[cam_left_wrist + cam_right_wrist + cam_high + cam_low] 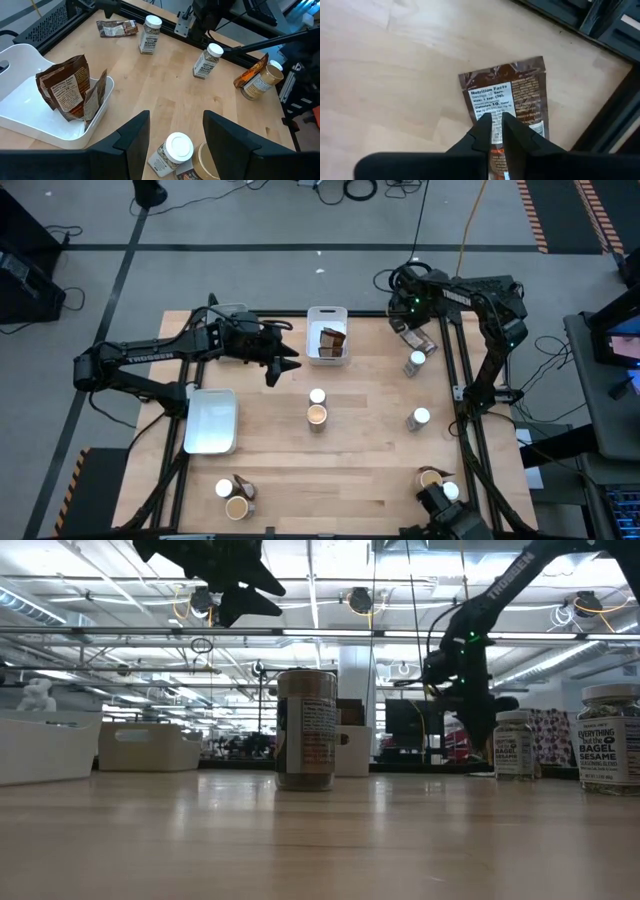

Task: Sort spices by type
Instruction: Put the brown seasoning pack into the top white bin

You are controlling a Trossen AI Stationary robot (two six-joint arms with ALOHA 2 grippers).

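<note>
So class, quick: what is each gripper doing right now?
Left gripper: open, holding nothing, above the table.
Right gripper: shut on the brown packet lying on the table.

The right gripper's fingers [495, 132] cover the brown packet's [512, 92] near end, and a bagel seasoning jar [610, 738] is cut off by the low view's edge

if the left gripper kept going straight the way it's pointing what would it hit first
Probably the white-capped spice jar lying just ahead of the open left gripper, with a tan-topped jar beside it; depth is unclear.
</note>
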